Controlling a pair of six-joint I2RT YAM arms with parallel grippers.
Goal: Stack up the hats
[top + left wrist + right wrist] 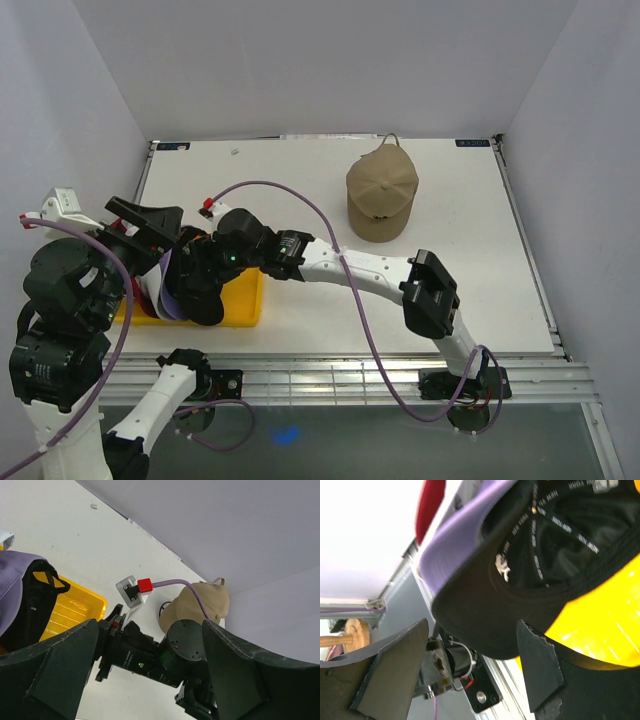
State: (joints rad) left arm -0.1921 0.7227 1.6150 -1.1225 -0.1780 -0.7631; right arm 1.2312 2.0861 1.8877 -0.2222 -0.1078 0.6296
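A black cap (485, 615) and purple-brimmed cap (455, 535) fill the yellow tray (240, 310), the black brim between the wide-open right jaws. The left jaws are open and empty. A tan cap (381, 200) lies well apart on the tabletop (480, 250).

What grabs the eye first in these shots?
The right arm stretches across to the yellow tray at the near left, its open pincer straddling a cap's black brim there. A lone tan cap sits towards the back of the white table.
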